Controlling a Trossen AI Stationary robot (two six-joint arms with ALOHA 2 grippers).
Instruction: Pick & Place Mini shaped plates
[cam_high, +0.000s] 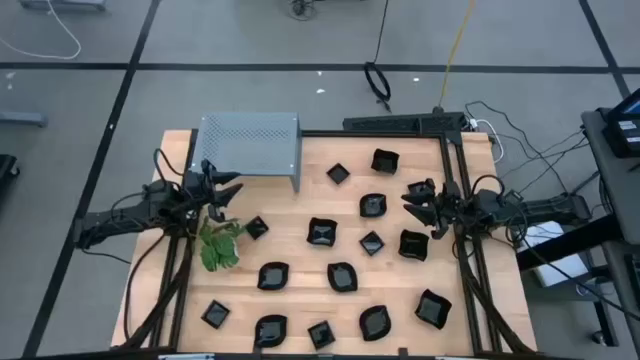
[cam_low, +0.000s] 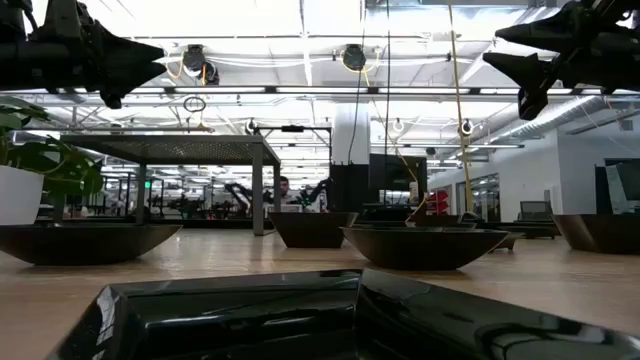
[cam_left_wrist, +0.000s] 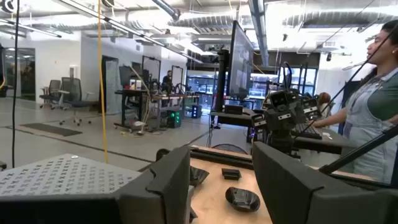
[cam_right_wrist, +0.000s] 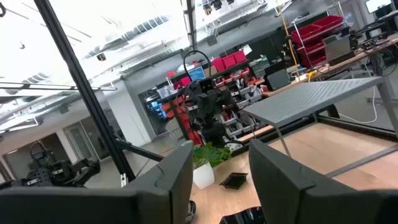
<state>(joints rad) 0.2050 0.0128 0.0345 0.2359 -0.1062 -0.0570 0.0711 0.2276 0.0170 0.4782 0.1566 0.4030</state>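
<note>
Wooden table (cam_high: 300, 250) is seen from above w/ grey perforated shelf (cam_high: 250, 142) at far left and green plant (cam_high: 218, 243) at left-centre. Mini shaped plates (cam_high: 341, 276) are scattered over centre, right and near parts of the table; none is on the shelf and none is held.

Both arms are raised above the tabletop, per low view. Left gripper (cam_high: 226, 189) sits at left edge, between shelf and plant, jaws apart, nothing between them. Right gripper (cam_high: 413, 200) sits at right edge, pointing toward table centre, jaws apart, empty.

Key relation: the nearest plates lie around the right gripper, e.g. a squarish plate (cam_high: 413, 244) just near-side of it and a rounded plate (cam_high: 373, 205) just left of its tips, both below jaw level. Closest plate to the left gripper is the small plate (cam_high: 256, 227) right of the plant, slightly further off. Right arm is judged better placed for most plates; a descent is needed first. Plates are near-square or leaf-shaped, so a long axis can be told on the leaf-shaped ones.
</note>
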